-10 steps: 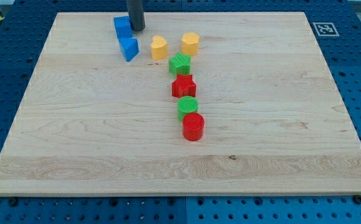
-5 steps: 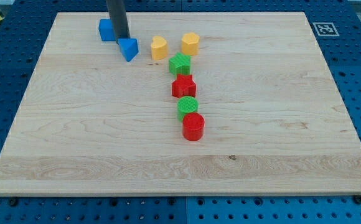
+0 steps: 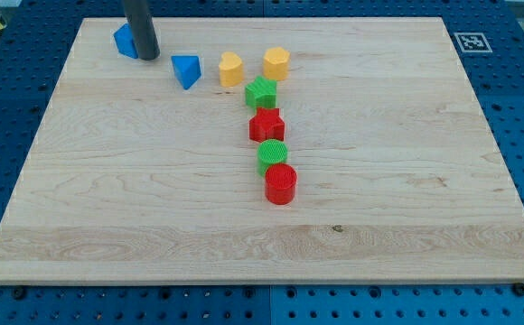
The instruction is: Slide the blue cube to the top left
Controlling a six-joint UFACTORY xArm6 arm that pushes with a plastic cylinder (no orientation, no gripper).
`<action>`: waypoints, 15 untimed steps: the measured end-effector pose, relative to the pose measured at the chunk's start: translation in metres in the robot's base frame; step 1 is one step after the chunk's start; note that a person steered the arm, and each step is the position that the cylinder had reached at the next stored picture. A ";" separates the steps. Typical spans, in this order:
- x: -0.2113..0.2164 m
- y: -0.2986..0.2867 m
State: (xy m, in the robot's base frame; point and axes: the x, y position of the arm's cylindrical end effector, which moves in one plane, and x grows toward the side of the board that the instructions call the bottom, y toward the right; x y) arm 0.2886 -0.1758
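Note:
The blue cube [image 3: 125, 41] lies near the board's top left, partly hidden behind my rod. My tip [image 3: 148, 57] rests on the board against the cube's right side. A blue triangular block [image 3: 186, 70] lies apart to the right of my tip.
Right of the blue triangular block are two yellow blocks [image 3: 231, 69] [image 3: 276, 63]. Below them a column runs down the middle: green star [image 3: 261, 92], red star [image 3: 266, 125], green cylinder [image 3: 272, 154], red cylinder [image 3: 280, 183]. The wooden board's top edge [image 3: 262, 20] is close above the cube.
My tip has moved left along the top of the board, pushing the blue cube left and away from the blue triangular block, which stayed put.

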 end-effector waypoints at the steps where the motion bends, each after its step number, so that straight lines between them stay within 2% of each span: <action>1: 0.005 -0.022; 2: -0.003 -0.042; 4: -0.010 -0.046; 6: 0.018 -0.029; 9: -0.018 -0.020; 13: -0.016 -0.018; 15: 0.044 -0.014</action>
State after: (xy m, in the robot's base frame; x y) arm 0.3321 -0.1893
